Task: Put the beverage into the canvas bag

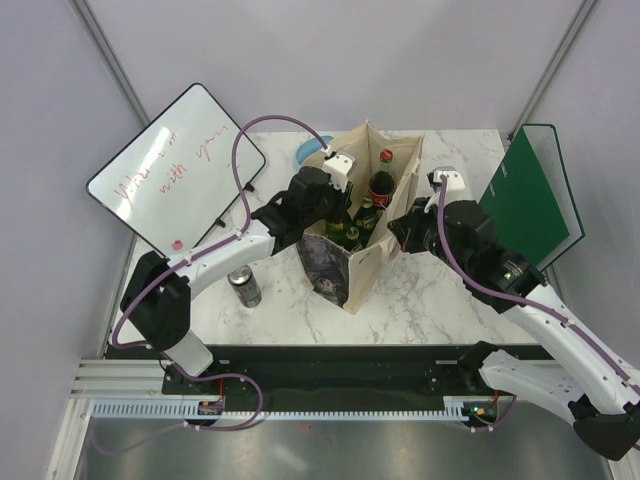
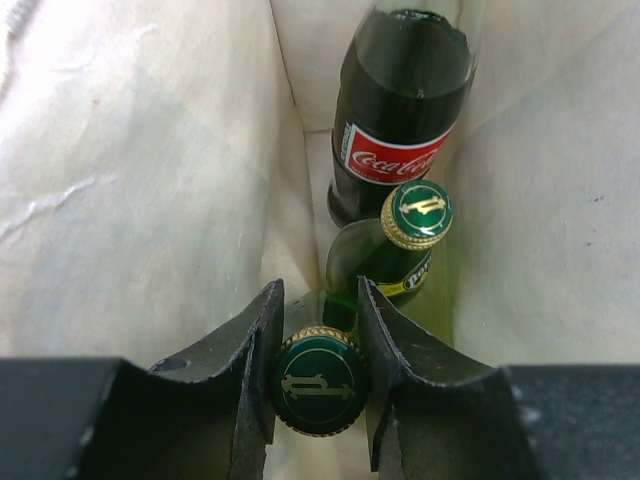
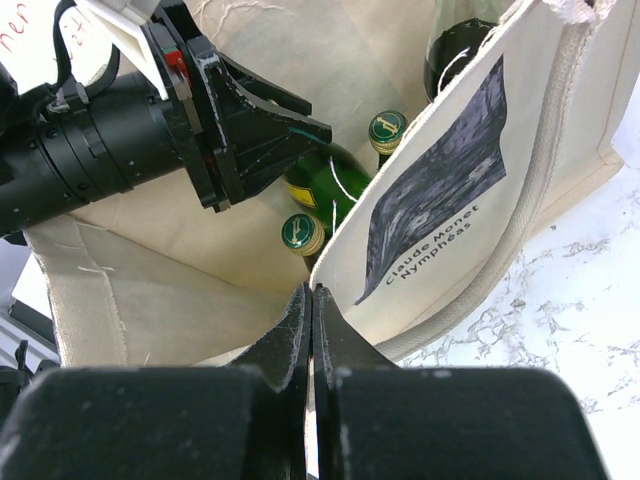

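The canvas bag (image 1: 382,262) stands upright in the middle of the marble-patterned table (image 1: 440,295). It is soft beige cloth with a stitched rim and a rectangular mouth, and it has a dark grey printed picture on one face.

The left arm stretches from its base across the table and bends down into the bag's mouth. The left claw (image 2: 320,298) is closed on the green bottle (image 2: 320,383), with one black ridged finger on each side just under the gold-edged green cap. That smooth glass bottle sits upright inside the bag, against the cloth wall. Just beyond it stands a second green bottle (image 2: 385,265) with the same kind of cap, and behind that a dark cola bottle (image 2: 400,110) with a red label.

The right arm reaches in from the other side. The right claw (image 3: 311,300) has its fingers pressed flat together, with their tips at the bag's rim. Whether they are pinching the cloth, I can't tell.

A metal can (image 1: 244,287) stands on the table near the left arm. A whiteboard (image 1: 175,165) with red handwriting leans at the left, and a flat green folder (image 1: 525,195) leans at the right.
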{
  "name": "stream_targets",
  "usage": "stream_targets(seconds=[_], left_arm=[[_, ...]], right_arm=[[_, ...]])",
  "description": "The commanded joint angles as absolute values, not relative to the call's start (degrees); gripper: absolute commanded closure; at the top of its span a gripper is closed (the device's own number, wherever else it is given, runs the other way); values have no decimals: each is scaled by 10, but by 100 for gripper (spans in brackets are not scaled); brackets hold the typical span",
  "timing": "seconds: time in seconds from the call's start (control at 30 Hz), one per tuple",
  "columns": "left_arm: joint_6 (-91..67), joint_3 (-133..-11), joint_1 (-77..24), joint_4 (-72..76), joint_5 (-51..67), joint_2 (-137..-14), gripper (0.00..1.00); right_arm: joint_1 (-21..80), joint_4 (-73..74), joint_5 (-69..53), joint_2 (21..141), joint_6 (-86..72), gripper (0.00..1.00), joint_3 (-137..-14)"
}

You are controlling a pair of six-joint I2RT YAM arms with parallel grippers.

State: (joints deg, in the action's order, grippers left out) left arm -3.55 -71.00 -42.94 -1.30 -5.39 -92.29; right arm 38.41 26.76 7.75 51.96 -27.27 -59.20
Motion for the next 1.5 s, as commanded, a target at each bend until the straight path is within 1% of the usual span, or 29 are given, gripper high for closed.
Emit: stream_targets(seconds=[0.0,0.13,0.23,0.27,0.37,0.9,1.0,1.03,1.1,1.23,1.33,1.4,1.47], left_arm=[[-59,-710,-431,37,-45,-896,67],[-59,-712,-431,34,-44,-900,66],[-60,-715,-431,28,-39,-904,63],[-61,-715,-431,26,-38,-904,60],[-63,-714,-431,24,-38,-904,56],[-57,-733,-431,4,-38,-898,52],[-55,-761,-431,-31,-31,-888,48],[-55,-772,-431,-40,-28,-885,46],[-56,-808,-431,-75,-21,-882,44],[-63,-841,-431,-105,-3,-863,37],[-74,-853,-431,-120,11,-844,33],[-81,-867,-431,-137,14,-832,33],[-85,-876,-431,-157,15,-822,32]], right_arm=[[386,223,69,515,-275,100,-612],[386,221,69,515,-276,100,-613],[386,222,70,513,-277,100,-612],[386,222,70,513,-277,100,-612],[387,222,70,512,-278,99,-610],[385,221,69,514,-279,99,-608],[386,221,69,511,-279,99,-604],[386,222,74,509,-279,99,-602],[386,223,76,505,-279,97,-596],[386,229,85,497,-280,88,-594],[386,236,91,493,-285,84,-601],[385,243,101,495,-290,83,-608],[385,261,116,497,-294,77,-622]])
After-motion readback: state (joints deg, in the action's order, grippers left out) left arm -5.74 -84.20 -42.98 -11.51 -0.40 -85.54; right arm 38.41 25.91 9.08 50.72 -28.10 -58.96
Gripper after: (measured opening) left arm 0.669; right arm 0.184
